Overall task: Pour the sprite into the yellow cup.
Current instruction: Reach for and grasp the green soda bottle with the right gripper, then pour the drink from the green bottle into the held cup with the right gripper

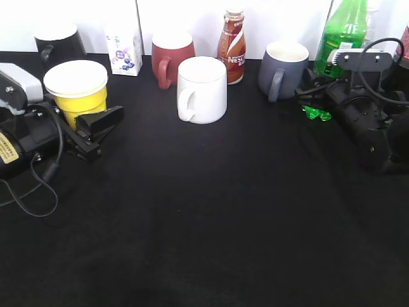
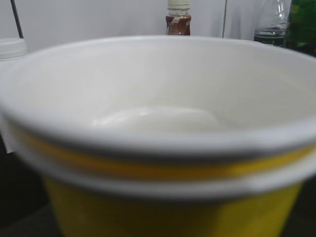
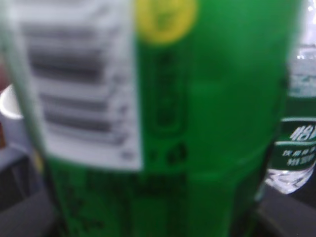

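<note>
1. Nearest on the black counter, the left hand sits at the yellow cup, jaws either side of its base; whether they squeeze it, I cannot tell.
2. Mid-counter, a white mug stands well apart from both.
3. Far right, the right hand is at the sprite, which stands upright; its grip is hidden.
4. Grasping looks to be the step in hand; next calls for lifting the bottle across to the cup and tipping it.
</note>
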